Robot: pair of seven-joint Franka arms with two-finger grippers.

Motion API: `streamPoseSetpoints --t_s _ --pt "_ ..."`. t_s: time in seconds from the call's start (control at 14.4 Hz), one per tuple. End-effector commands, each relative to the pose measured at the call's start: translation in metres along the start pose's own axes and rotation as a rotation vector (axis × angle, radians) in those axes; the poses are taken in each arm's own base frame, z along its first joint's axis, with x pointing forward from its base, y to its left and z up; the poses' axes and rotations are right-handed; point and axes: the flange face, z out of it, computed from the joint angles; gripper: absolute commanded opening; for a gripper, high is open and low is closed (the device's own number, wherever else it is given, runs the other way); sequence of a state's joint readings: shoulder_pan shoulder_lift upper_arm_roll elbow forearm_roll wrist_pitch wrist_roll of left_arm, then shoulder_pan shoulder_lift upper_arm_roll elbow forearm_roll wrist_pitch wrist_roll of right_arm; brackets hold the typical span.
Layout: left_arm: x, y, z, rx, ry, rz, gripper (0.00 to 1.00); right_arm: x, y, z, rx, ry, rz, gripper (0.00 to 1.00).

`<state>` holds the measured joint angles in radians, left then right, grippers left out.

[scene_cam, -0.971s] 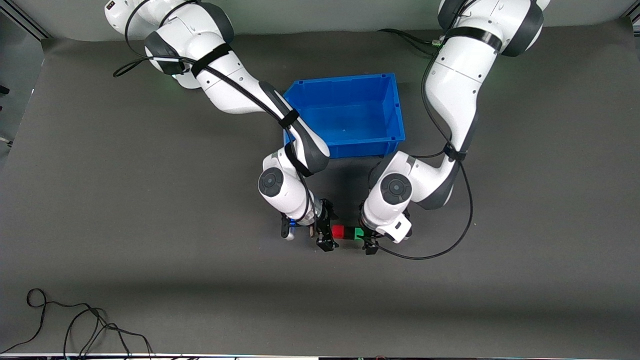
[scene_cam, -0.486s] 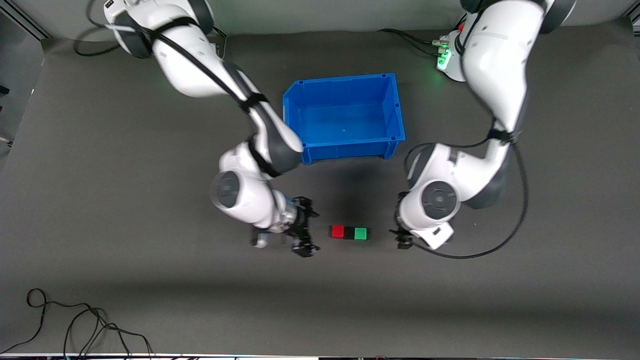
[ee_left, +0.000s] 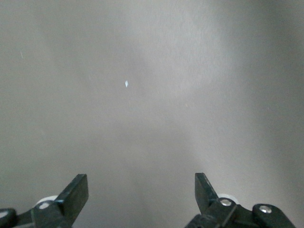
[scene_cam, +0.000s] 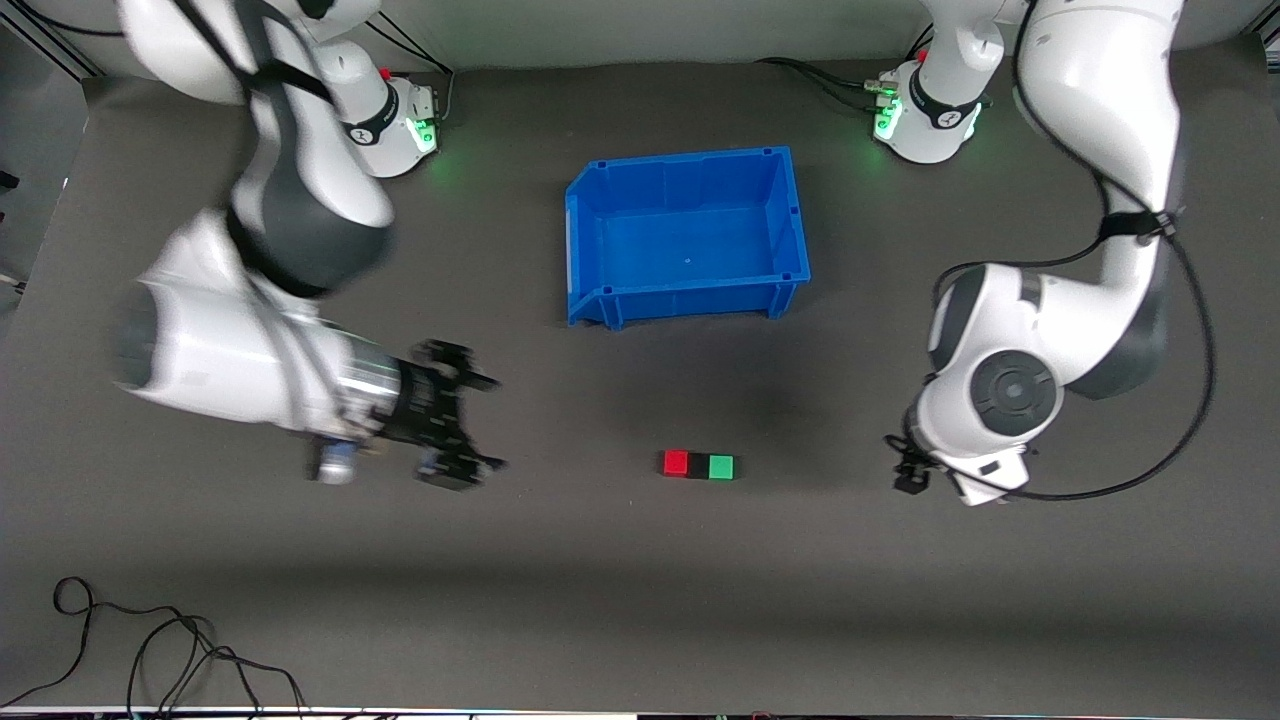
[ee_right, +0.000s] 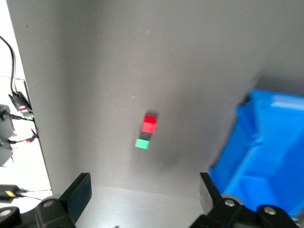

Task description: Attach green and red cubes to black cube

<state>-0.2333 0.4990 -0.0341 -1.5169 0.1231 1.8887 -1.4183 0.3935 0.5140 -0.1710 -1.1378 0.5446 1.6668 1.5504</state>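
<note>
The red cube (scene_cam: 676, 463), the black cube (scene_cam: 698, 465) and the green cube (scene_cam: 721, 467) lie joined in one row on the mat, black in the middle, nearer to the front camera than the blue bin. The right wrist view shows the same row: red cube (ee_right: 149, 123), black cube (ee_right: 145, 134), green cube (ee_right: 141, 143). My right gripper (scene_cam: 478, 422) (ee_right: 144, 184) is open and empty over the mat, well off the row toward the right arm's end. My left gripper (scene_cam: 908, 472) (ee_left: 139, 184) is open and empty over bare mat toward the left arm's end.
The blue bin (scene_cam: 690, 297) (ee_right: 266, 142) stands open and empty at mid-table, farther from the front camera than the cubes. Loose black cables (scene_cam: 150, 650) lie at the table's front edge toward the right arm's end.
Both grippers have let go of the cube row and drawn away from it, each toward its own arm's end of the table. The row of three cubes has stayed in place.
</note>
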Motion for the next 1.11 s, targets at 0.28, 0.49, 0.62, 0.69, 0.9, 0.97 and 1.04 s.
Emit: streamPoseSetpoints --t_s 0.28,0.49,0.62,0.69,0.9,0.97,1.04 --pt "0.084 -0.089 -0.046 -0.017 -0.023 0.412 1.0 0.073 0.078 -0.109 -0.219 0.104 -0.375 1.0" --pt "0.115 -0.119 -0.056 -0.018 -0.062 0.545 1.0 0.121 0.107 -0.153 -0.274 0.108 -0.532 1.0" --pt "0.14 -0.148 -0.074 -0.034 -0.102 0.722 1.0 0.151 0.118 -0.173 -0.288 0.116 -0.666 1.0" --pt "0.156 -0.162 -0.082 -0.058 -0.12 0.814 1.0 0.161 0.123 -0.18 -0.299 0.115 -0.708 1.0" --pt "0.158 -0.161 -0.101 -0.1 -0.081 1.035 1.0 0.175 0.128 -0.186 -0.319 0.125 -0.783 1.0" --pt "0.157 -0.157 -0.105 -0.104 -0.074 1.04 1.0 0.177 0.129 -0.188 -0.342 0.143 -0.81 1.0" --pt "0.155 -0.158 -0.108 -0.106 -0.068 1.055 1.0 0.179 0.13 -0.187 -0.365 0.149 -0.849 1.0"
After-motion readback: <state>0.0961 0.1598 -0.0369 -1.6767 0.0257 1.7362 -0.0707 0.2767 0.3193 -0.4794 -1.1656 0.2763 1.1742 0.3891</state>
